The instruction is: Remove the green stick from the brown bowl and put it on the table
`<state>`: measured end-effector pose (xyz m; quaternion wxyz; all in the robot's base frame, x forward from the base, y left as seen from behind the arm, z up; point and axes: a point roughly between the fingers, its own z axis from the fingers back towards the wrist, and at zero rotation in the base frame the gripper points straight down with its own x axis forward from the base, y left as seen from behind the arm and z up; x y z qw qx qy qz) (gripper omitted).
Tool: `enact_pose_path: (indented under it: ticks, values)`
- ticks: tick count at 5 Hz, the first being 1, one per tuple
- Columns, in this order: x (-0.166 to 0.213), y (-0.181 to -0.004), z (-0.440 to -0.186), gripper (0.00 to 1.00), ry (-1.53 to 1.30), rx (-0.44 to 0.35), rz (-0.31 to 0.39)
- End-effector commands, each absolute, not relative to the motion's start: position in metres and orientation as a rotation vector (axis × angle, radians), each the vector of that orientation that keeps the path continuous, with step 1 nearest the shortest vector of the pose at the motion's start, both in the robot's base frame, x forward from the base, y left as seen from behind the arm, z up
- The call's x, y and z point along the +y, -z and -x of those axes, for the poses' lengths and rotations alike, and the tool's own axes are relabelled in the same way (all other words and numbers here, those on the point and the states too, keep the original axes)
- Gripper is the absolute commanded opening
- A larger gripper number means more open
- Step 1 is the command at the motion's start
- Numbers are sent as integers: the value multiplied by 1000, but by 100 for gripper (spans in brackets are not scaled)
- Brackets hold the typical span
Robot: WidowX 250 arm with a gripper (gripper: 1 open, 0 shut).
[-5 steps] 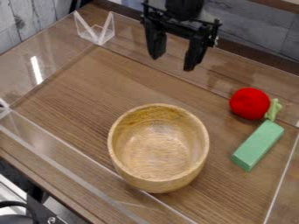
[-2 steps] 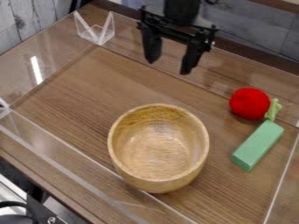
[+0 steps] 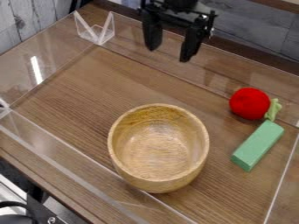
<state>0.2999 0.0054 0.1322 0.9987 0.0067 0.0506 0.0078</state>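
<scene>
The green stick (image 3: 258, 145) lies flat on the table (image 3: 105, 87) at the right, close to the acrylic wall and outside the brown bowl (image 3: 159, 146). The tan wooden bowl stands near the front middle with nothing inside it. My gripper (image 3: 173, 42) hangs at the back of the table, pointing down, its two dark fingers (image 3: 153, 35) spread apart and open with nothing between them. It is well behind the bowl and far from the stick.
A red ball (image 3: 247, 102) with a small yellow-green piece (image 3: 274, 109) rests just behind the stick. Low clear acrylic walls (image 3: 35, 70) edge the tabletop. A clear folded piece (image 3: 93, 29) stands at the back left corner.
The open gripper has risen slightly and drifted toward the back of the table. The bowl, stick and ball have not moved.
</scene>
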Motion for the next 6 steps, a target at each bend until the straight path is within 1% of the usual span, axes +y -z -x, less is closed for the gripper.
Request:
enact_pose_path:
  ticks: [1, 2, 3, 4, 6]
  values:
    - [-2, -142, -303, 100, 30, 45, -7]
    - [-4, -138, -293, 100, 61, 48, 2]
    - [-2, -154, -301, 100, -12, 35, 2]
    - [-2, -156, -307, 100, -65, 25, 7]
    - [-15, -140, -302, 100, -13, 79, -5]
